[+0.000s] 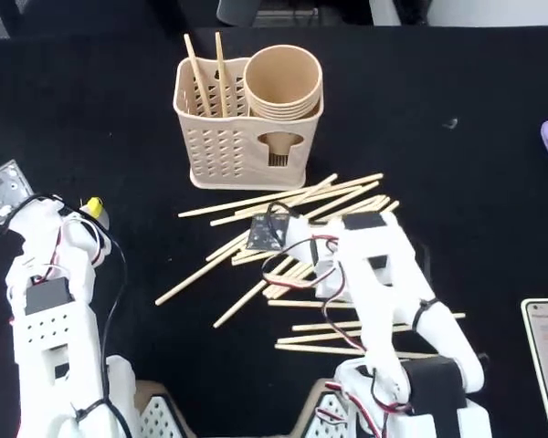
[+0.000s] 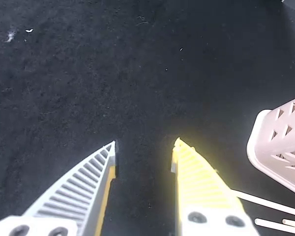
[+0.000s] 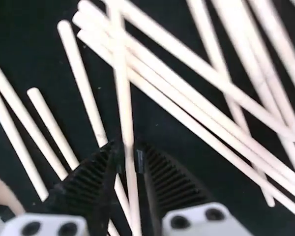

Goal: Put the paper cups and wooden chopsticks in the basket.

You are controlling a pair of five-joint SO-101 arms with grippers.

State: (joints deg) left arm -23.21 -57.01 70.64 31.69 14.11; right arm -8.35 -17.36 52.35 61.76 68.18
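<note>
Right gripper (image 3: 128,150), low in scattered pale wooden chopsticks (image 1: 342,193), pinches single round stick (image 3: 122,98) for lifting. Left gripper (image 2: 145,145) partly open, empty, parked near beige perforated plastic basket (image 1: 242,155), where stacked brown paper cups (image 1: 283,82) already sit.

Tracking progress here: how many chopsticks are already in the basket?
2. Both stand in the basket compartment beside the paper cups: the leaning chopstick, and the straighter chopstick nearer the cups. More may be hidden inside.
</note>
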